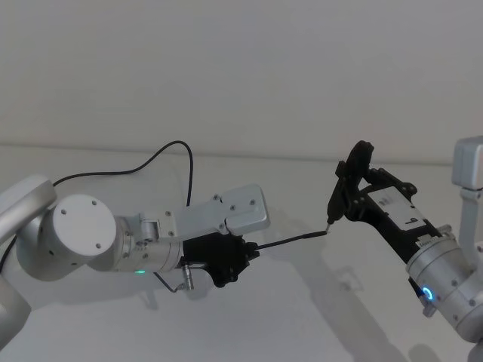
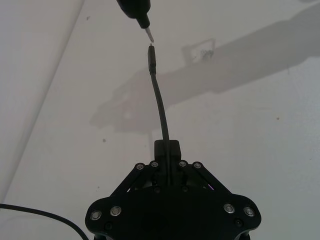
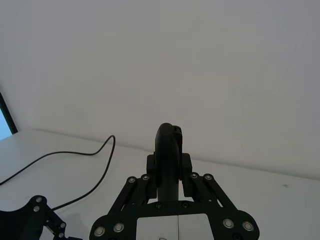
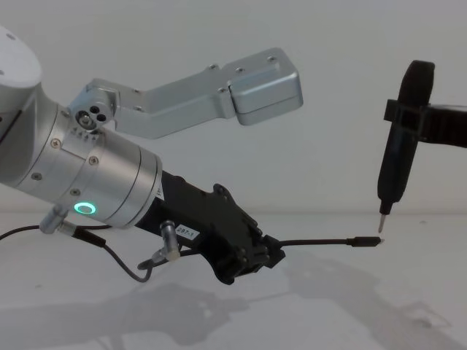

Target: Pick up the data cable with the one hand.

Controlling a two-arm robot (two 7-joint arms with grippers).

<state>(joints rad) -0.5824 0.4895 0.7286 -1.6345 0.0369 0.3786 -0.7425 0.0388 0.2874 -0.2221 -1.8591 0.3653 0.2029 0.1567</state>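
Left gripper (image 4: 271, 253) jaws clamp the data cable (image 4: 321, 240), plug forward.

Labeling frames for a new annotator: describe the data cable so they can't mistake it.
Start at the left gripper, low on the left on the silver arm with the green ring. The data cable is the thin black line that sticks out of this shut gripper toward the right gripper, ending in a small plug with a metal tip. Unlike the short grey wire under the wrist, it is black and clamped.
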